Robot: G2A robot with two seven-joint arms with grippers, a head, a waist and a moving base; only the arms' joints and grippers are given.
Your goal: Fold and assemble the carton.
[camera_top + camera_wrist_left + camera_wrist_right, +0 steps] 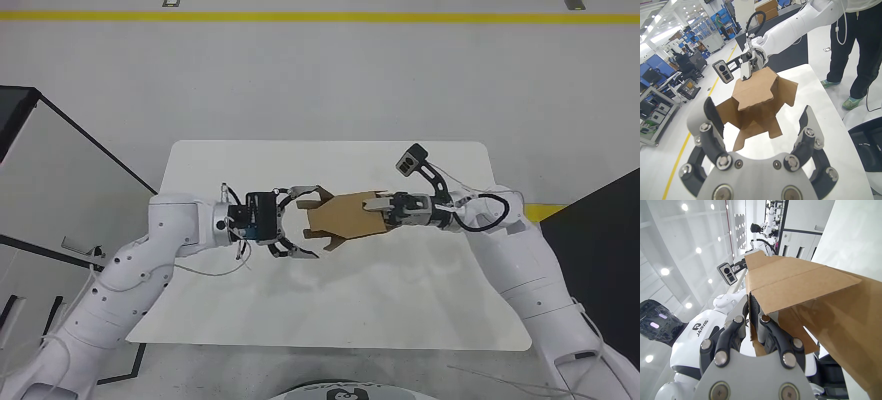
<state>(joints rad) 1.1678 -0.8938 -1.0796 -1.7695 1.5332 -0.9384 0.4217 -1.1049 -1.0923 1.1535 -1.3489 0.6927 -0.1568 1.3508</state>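
Your right gripper [378, 205] is clamped on one end of the cardboard carton [345, 217], holding it above the desk [300, 300] with its long axis aimed at your left gripper [305, 222], spread apart just beside the loose flaps.

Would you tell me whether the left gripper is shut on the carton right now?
No, the left gripper stands wide open facing the carton, which the right gripper holds.
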